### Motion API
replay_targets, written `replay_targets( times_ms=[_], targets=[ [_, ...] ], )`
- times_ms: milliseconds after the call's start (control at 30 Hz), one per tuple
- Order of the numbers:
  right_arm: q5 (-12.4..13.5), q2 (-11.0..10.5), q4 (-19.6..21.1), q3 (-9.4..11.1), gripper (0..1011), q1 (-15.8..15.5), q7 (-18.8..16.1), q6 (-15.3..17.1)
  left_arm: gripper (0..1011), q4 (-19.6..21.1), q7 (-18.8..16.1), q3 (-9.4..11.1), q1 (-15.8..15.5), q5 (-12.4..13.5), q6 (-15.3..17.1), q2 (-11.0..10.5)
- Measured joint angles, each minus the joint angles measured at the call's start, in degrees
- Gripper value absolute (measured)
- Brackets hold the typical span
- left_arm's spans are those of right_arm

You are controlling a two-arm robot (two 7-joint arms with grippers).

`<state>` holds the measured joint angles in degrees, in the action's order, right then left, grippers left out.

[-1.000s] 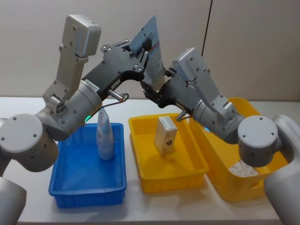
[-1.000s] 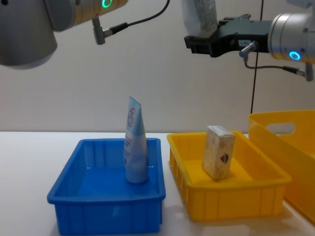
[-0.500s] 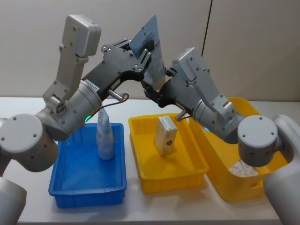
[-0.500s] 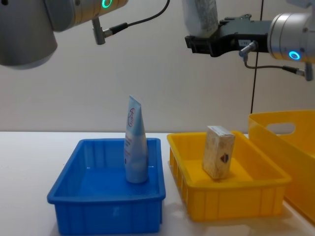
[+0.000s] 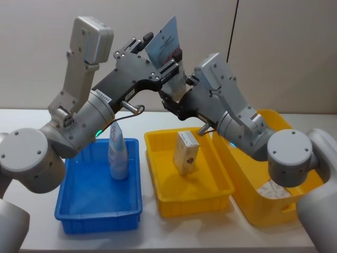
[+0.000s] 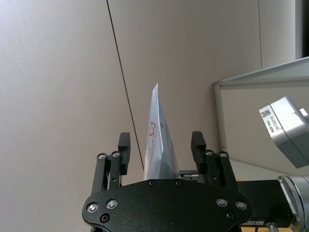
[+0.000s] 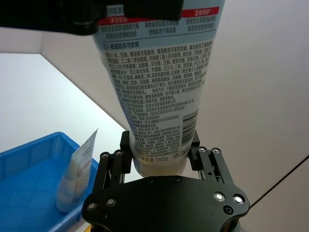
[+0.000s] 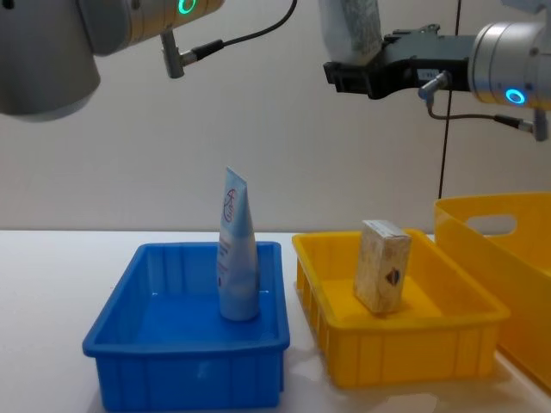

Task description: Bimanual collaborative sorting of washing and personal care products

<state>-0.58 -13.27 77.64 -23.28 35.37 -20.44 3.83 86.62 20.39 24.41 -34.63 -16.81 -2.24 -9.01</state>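
Tube (image 5: pixel 118 155) in blue tray (image 5: pixel 97 216), carton (image 5: pixel 186 152) in yellow tray (image 5: pixel 195 203). My right pincer (image 7: pixel 159 147) clamps second tube (image 7: pixel 154 87) midair, left pincer (image 6: pixel 161 145) apart; not yet placed.

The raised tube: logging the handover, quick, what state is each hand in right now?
Left hand: open, straddling the raised tube without gripping it.
Right hand: closed on the tube's cap end.

Pale grey arms (image 5: pixel 79 124) bear a black screw-studded left tool (image 6: pixel 161 145) and right tool (image 7: pixel 159 145), trailing black cables (image 8: pixel 244 38).
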Motion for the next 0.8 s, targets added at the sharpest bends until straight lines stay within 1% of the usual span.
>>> replay_targets(
  times_ms=[67, 100, 133, 233, 267, 367, 567, 633, 667, 700, 767, 800],
  targets=[
    [0.1, 0.0, 0.0, 0.3, 629, 0.0, 0.2, 0.1, 779, 0.0, 0.0, 0.0, 0.0, 0.0, 0.0, 0.0],
    [0.1, 0.0, 0.0, 0.4, 629, 0.0, 0.3, 0.1, 794, 0.0, 0.0, 0.0, 0.0, 0.0, 0.0, 0.0],
    [0.2, 0.0, 0.0, 0.5, 629, 0.0, 0.4, 0.2, 849, 0.0, 0.0, 0.0, 0.0, 0.0, 0.0, 0.0],
    [0.5, 0.1, 0.0, 1.3, 629, -0.2, 1.0, 0.4, 898, 0.0, 0.0, 0.0, 0.0, 0.0, 0.0, 0.0],
    [0.7, 0.0, 0.0, 1.9, 629, -0.3, 1.4, 0.7, 952, 0.0, 0.0, 0.0, 0.0, 0.0, 0.0, 0.0],
    [1.1, 0.0, 0.0, 3.1, 629, -0.5, 2.1, 1.2, 1001, 0.0, 0.0, 0.0, 0.0, 0.0, 0.0, 0.0],
    [1.9, -0.4, 0.2, 5.4, 629, -1.0, 3.5, 2.7, 1001, 0.0, 0.0, 0.0, 0.0, 0.0, 0.0, 0.0],
    [2.2, -0.7, 0.3, 6.6, 629, -1.1, 4.0, 3.6, 1001, 0.0, 0.0, 0.0, 0.0, 0.0, 0.0, 0.0],
    [2.3, -0.8, 0.3, 6.8, 629, -1.2, 4.1, 4.0, 1001, 0.0, 0.0, 0.0, 0.0, 0.0, 0.0, 0.0],
    [2.5, -1.1, 0.3, 7.6, 629, -1.2, 4.3, 4.9, 1001, 0.0, 0.0, 0.0, 0.0, 0.0, 0.0, 0.0],
    [2.6, -1.4, 0.3, 8.1, 629, -1.2, 4.5, 5.8, 1001, 0.0, 0.0, 0.0, 0.0, 0.0, 0.0, 0.0],
    [2.6, -1.8, 0.3, 8.7, 629, -1.2, 4.5, 6.9, 1001, 0.0, 0.0, 0.0, 0.0, 0.0, 0.0, 0.0]
  ],
)
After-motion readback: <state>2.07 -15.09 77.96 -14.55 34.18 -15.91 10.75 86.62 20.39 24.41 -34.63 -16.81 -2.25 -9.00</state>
